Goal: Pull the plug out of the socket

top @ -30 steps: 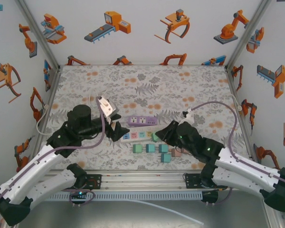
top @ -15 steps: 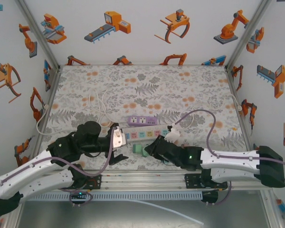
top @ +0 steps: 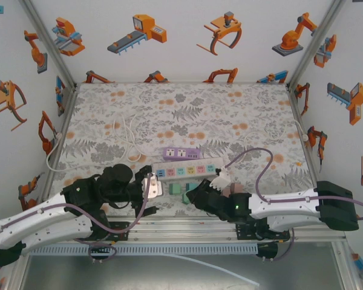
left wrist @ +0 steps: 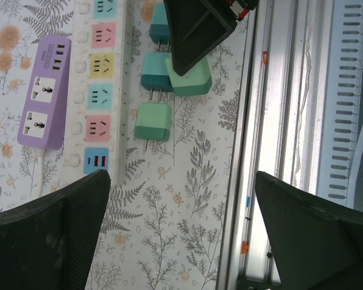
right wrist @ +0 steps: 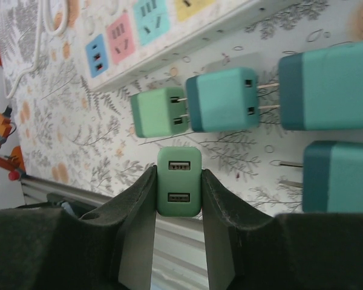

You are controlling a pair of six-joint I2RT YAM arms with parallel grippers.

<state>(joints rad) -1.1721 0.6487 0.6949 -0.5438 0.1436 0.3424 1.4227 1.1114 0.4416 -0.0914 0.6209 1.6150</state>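
Your green plug (right wrist: 179, 196) sits clamped in the right gripper (right wrist: 179, 174), just off the white power strip (right wrist: 169, 43), with loose plugs (right wrist: 221, 99) beside it. Your left gripper (left wrist: 181, 232) gapes over bare mat (left wrist: 169, 199), the table rail (left wrist: 278, 151) alongside.

Robotics lab, no q: a boxed-in test cell. Alu frame posts (top: 48, 42) run up the corners, white wall panels (top: 187, 54) close it in on three sides, all printed w/ orange cartoon robot arms (top: 293, 37). The tabletop's covered w/ a floral-print mat (top: 187, 109). At the near edge there's a slotted metal rail (top: 169, 228), and two white-and-black arms sit on it, left arm (top: 42, 219) and right arm (top: 284, 205), w/ purple cables (top: 255, 150) looping off them. On the mat, a white power strip (left wrist: 100, 90) and loose plugs (left wrist: 152, 121) beside it, laid out like bench samples.
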